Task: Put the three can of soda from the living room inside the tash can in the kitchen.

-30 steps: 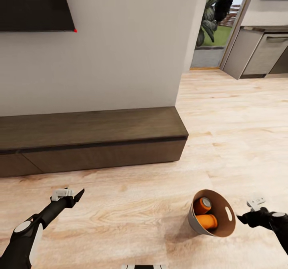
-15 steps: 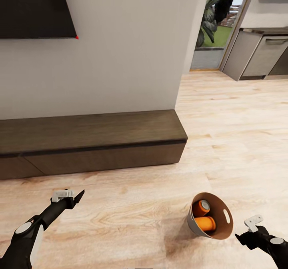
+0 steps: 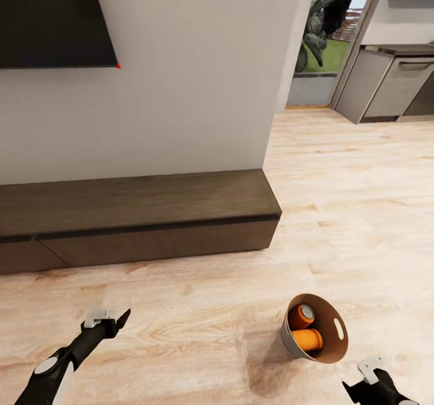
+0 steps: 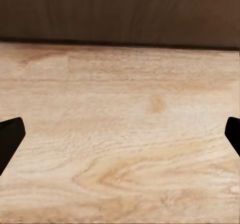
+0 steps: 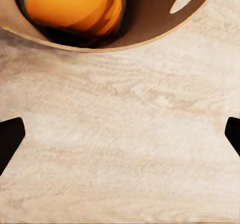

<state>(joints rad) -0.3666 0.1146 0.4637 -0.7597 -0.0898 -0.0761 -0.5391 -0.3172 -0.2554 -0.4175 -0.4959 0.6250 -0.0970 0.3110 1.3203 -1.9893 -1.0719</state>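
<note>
Item: trash can (image 3: 313, 329), standing upright on the wood floor (image 3: 199, 326) near the low dark counter (image 3: 138, 215); mouth faces up. Contents: two soda cans (image 3: 304, 328) visible inside, a third not seen.

Right claw (image 3: 361, 387): fingers apart, empty, now lower and farther from the trash can than a second ago.

Left claw (image 3: 111, 322): fingers apart, empty, also drawn back.

Judgement: the robot appears to be backing off; the kitchen (image 3: 392, 79) lies beyond, right.
</note>
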